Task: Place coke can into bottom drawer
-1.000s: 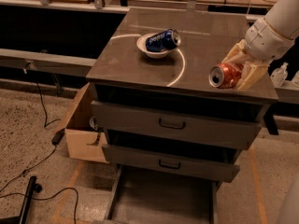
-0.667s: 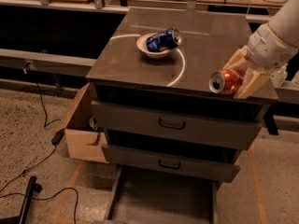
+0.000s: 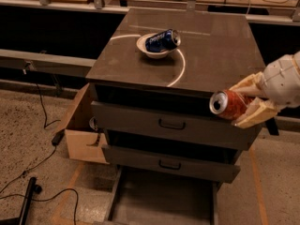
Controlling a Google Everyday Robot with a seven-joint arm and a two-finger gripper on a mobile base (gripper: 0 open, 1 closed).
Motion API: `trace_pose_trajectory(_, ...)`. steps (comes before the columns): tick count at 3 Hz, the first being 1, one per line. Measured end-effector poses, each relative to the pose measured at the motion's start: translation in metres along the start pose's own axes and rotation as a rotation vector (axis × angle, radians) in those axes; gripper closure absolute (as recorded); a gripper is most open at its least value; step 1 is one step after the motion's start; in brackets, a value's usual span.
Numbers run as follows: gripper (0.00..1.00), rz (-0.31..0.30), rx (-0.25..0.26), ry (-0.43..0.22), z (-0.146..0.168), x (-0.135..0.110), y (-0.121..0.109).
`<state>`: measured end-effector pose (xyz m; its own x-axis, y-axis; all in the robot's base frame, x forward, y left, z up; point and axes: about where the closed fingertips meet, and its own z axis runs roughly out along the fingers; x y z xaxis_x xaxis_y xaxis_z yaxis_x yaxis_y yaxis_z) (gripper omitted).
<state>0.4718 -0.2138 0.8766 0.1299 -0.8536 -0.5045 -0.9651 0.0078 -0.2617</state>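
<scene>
first, at the left of the frame, speckled floor (image 3: 28,116) lies open, with a black bar (image 3: 27,198) in the lower left corner. an open cardboard box (image 3: 79,132) sits on the floor, touching the left side of a dark cabinet (image 3: 220,55).

on the cabinet's flat top, towards the upper middle of the frame, a white bowl (image 3: 149,52) holds a dark blue pepsi can (image 3: 161,40) lying on its side. a thin white cord (image 3: 180,69) curves round the bowl and runs to the top's front edge. the right half of the top is bare.

below the front edge, the two upper drawers are each pulled out a little, the top drawer handle (image 3: 171,124) above the middle drawer handle (image 3: 169,164). at the bottom middle of the frame the bottom drawer (image 3: 164,203) is pulled well out, its grey floor open to the air above.

at the right, the gripper (image 3: 240,105) reaches in from the right edge on a white arm (image 3: 283,81). its pale fingers (image 3: 255,116) are clamped above and below the coke can (image 3: 226,104). the can lies sideways, silver top towards the left, at the cabinet's front right corner, level with the top's front edge and jutting past it. it is in the air in front of the top drawer, high above the bottom drawer and to the right of its middle.
</scene>
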Motion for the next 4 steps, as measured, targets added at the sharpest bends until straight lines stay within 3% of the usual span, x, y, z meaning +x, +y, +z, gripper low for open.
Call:
trace_pose_trajectory(1,1.00,0.022,0.026,-0.037,0.045,0.005,0.029)
trace_pose_trajectory(2,1.00,0.051,0.003,0.003,0.113,0.021,0.054)
trace_pose_trajectory(3,1.00,0.067,0.027,0.025,0.126,0.032,0.059)
trace_pose_trajectory(4,1.00,0.057,0.019,0.014,0.119,0.026,0.056)
